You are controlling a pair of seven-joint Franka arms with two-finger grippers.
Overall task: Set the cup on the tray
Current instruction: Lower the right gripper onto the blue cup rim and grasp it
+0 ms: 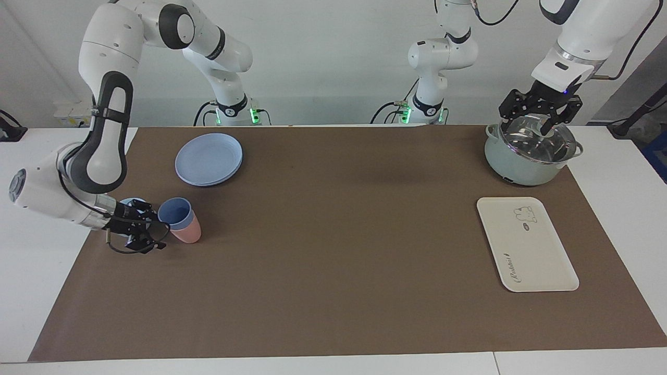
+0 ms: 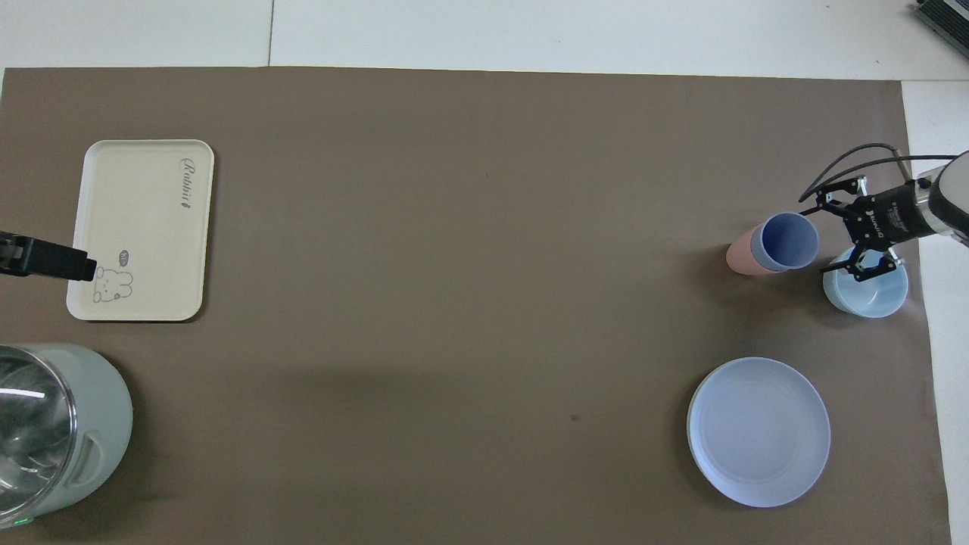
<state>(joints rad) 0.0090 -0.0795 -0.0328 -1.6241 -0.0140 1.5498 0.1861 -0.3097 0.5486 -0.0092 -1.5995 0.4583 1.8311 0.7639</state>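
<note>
Cup: small periwinkle-blue plastic tumbler (image 1: pixel 175 212), nested in a salmon-pink cup (image 1: pixel 188 234), toward the right arm's end of the tabletop.
Right gripper (image 1: pixel 147 229): low beside the tumbler, fingers spread, holding nothing.
Left gripper (image 1: pixel 540 111): waits over the pale-green lidded pot (image 1: pixel 526 152), fingers open.
Risk: both cups may lift together; light-blue bowl (image 2: pixel 870 291) could be nudged.
Room: cream rectangular tray (image 1: pixel 526 243) bare; brown mat between open.

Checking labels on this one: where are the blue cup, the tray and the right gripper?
blue cup (image 2: pixel 789 240), overhead view, inside of its mouth.
tray (image 1: pixel 531 250), facing view, bare middle.
right gripper (image 2: pixel 825 235), overhead view, midway between its open fingertips.
</note>
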